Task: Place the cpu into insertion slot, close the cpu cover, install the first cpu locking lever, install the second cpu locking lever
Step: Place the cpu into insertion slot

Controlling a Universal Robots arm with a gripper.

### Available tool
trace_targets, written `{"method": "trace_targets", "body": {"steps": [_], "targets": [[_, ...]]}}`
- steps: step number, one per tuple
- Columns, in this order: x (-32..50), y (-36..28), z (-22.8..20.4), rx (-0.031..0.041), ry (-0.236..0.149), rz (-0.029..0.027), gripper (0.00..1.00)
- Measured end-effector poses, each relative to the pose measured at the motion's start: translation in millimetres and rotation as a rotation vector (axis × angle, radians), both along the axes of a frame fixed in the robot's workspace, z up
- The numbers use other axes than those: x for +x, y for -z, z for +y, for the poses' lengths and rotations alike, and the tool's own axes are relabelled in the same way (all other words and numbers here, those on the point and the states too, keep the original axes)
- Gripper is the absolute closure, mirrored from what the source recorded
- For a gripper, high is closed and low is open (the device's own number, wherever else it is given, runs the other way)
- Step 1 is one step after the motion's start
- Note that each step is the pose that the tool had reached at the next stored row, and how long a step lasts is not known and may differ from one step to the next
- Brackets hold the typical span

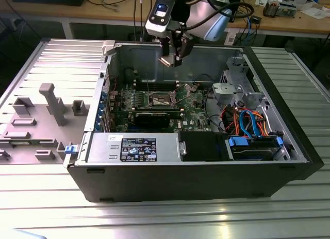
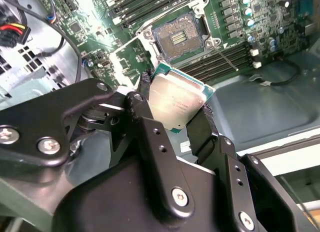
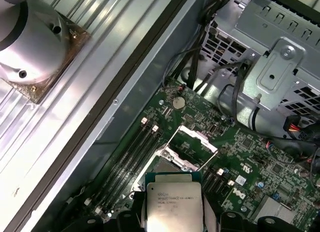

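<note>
My gripper (image 1: 172, 60) hangs inside the open computer case, above the green board, shut on the cpu (image 2: 177, 102). The cpu is a flat square chip with a dull silver top, and black fingers (image 2: 202, 129) pinch two of its opposite edges. In the first wrist view the cpu (image 3: 174, 202) hovers just over the insertion slot (image 3: 167, 165), partly hiding it. The insertion slot (image 2: 179, 38) lies bare with its dark centre showing. The cpu cover (image 3: 199, 137) stands swung open beside the slot, and a thin locking lever (image 2: 226, 56) sticks up free. In the exterior view the insertion slot (image 1: 160, 100) sits below my gripper.
Long memory slots (image 3: 131, 154) flank the socket. A black expansion card (image 1: 154, 117) lies in front of it. The drive cage (image 1: 234, 85) and blue and orange cables (image 1: 252, 123) crowd the exterior view's right. A grey power supply (image 1: 131, 146) fills the case front. Grey fixtures (image 1: 51, 102) stand outside.
</note>
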State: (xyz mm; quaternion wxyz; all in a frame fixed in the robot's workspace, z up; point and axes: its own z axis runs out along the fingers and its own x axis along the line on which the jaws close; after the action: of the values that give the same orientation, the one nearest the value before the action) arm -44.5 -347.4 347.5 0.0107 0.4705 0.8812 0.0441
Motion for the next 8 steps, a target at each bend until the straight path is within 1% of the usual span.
{"method": "trace_targets", "body": {"steps": [1,4,7,8], "targets": [[0.0,0.1,0.0,0.0,0.011,0.0,0.46],[0.0,0.5,0.0,0.0,0.065,0.0001,0.46],[-0.3,0.8,0.0,-0.0001,0.095,0.0002,0.46],[-0.3,0.9,-0.1,-0.0001,0.095,0.0002,0.46]]}}
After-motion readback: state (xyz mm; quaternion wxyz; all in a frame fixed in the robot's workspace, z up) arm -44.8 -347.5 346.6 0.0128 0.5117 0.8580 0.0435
